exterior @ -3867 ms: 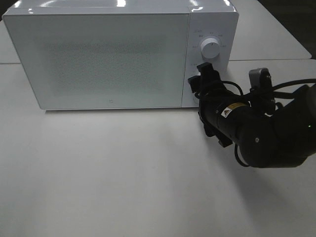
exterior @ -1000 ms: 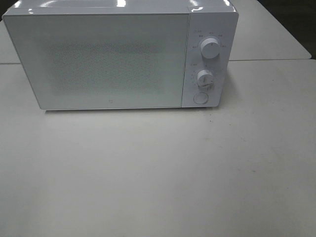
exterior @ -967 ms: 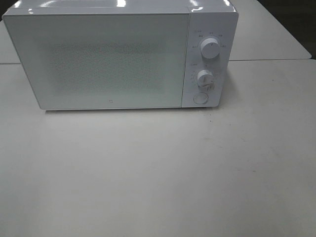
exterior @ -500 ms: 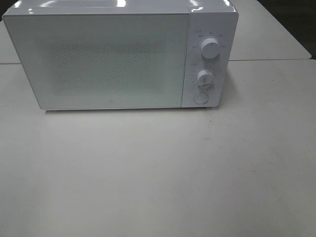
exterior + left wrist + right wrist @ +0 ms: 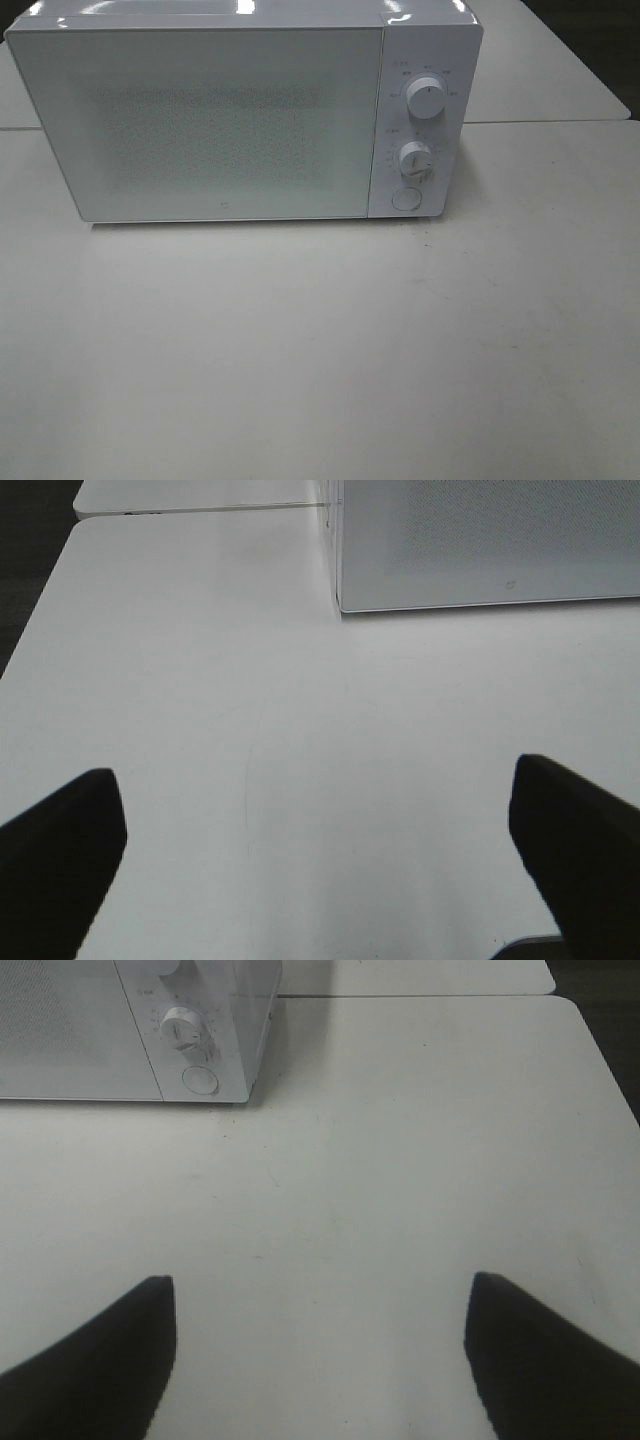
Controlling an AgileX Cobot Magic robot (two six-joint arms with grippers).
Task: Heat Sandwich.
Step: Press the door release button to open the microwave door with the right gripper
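sandwich cannot be seen in any view, so i cannot tell where it lies or how it sits relative to either claw. the microwave stands at the back of the table with its door shut, and the frosted, speckled front hides whatever is inside.

to the right of the door are the upper dial, the lower dial under it, and a round button at the bottom of the panel.

the left claw hangs over bare table, jaws spread wide with nothing between them; its dark fingers show at both edges of the wrist view. ahead of it is the door-side lower corner of the microwave, well apart from the fingers.

the right claw is also spread with nothing in it, its fingers over bare table. ahead of it, well apart, is the panel end of the microwave, with the lower dial and the button in sight.

neither claw touches the microwave or the table as far as the wrist views show. a seam between two tabletops runs behind the microwave on its right.
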